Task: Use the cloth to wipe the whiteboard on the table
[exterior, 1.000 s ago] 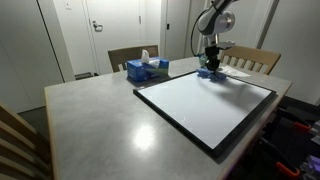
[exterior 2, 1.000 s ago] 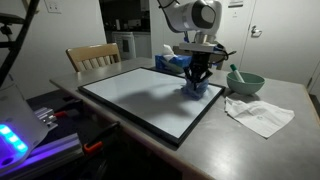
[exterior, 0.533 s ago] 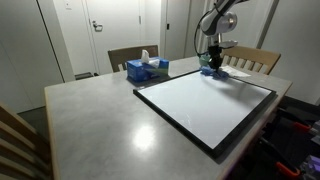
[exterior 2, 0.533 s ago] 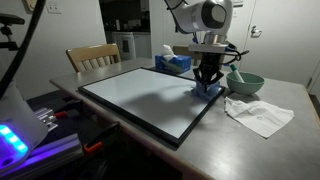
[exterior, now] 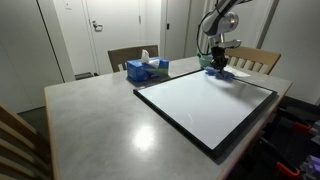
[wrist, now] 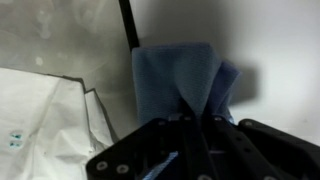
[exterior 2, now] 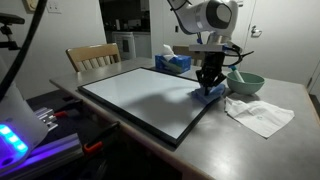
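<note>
Cloth [wrist: 178, 75]: small blue rag, soft, bunched with a raised fold in the middle, one corner sticking out to the side. It lies on the whiteboard [exterior 2: 140, 95], right at the board's thin black frame [wrist: 127, 25], on the side nearest the green bowl [exterior 2: 244, 82] and the crumpled white papers [exterior 2: 258, 113]. The whiteboard is glossy white and lies flat on the grey tabletop [exterior: 90, 115]. The hand [exterior 2: 210, 84] points down at a slant, clenched on the cloth, pinching its middle fold.

Hard to see: in both exterior views the cloth is only a small blue patch under the hand. In the wrist view the fingertips are buried in the fabric, and the hand's body covers the cloth's near edge. That view is dark and blurry, and the papers are cut off at its edge. A blue tissue box [exterior: 147, 69] stands on the tabletop beyond the board.
</note>
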Available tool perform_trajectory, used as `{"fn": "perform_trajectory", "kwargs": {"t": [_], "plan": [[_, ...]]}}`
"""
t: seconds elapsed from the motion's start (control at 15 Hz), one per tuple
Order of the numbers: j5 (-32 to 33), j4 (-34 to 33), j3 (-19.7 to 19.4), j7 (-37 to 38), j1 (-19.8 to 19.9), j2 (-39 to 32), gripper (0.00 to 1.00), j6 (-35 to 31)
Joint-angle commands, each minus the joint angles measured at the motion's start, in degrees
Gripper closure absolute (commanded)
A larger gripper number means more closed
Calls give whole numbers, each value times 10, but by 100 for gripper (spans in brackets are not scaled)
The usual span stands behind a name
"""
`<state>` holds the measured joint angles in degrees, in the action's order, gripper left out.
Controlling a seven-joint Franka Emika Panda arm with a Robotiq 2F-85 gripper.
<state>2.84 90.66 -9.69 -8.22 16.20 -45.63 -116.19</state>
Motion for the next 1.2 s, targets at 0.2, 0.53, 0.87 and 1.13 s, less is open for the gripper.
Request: {"fn": "perform_trajectory", "kwargs": {"t": [0.2, 0.53, 0.87, 1.13], "plan": [[-5, 56, -8, 42, 5, 11, 98, 7], [-11, 104, -9, 59, 5, 36, 98, -5], [-24, 174, 3, 3, 25, 74, 98, -69], [-76, 217, 27, -97, 63, 95, 98, -98]]}}
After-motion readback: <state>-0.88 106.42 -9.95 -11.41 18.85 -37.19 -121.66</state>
